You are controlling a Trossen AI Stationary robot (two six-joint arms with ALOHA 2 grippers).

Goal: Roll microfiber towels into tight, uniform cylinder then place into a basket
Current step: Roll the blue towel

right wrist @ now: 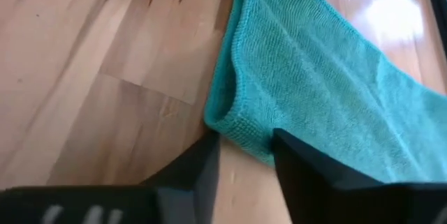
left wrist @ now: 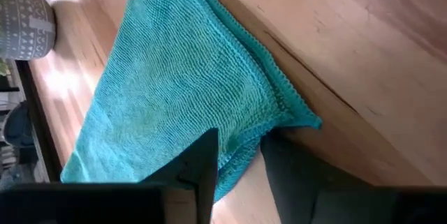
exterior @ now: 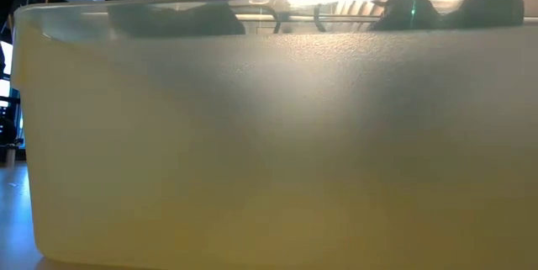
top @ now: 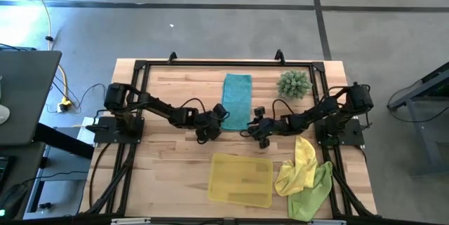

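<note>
Pinching the near corners of the teal towel (top: 237,101) at bench (top: 175,169) centre, left tool (left wrist: 241,155) and right tool (right wrist: 244,155) each part-closed on cloth, probably to begin rolling; basket (top: 241,179) near, yellow towel (top: 300,163) and lime towel (top: 312,193) heaped right.

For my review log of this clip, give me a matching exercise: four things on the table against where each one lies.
Things:
1. teal towel
2. basket
3. spiky plant
4. yellow and lime towels

Places:
A. crumpled together at the near right
B. far right corner area
C. laid flat at the middle, between both grippers
D. near edge, centre

Pairs: 1-C, 2-D, 3-B, 4-A
</note>
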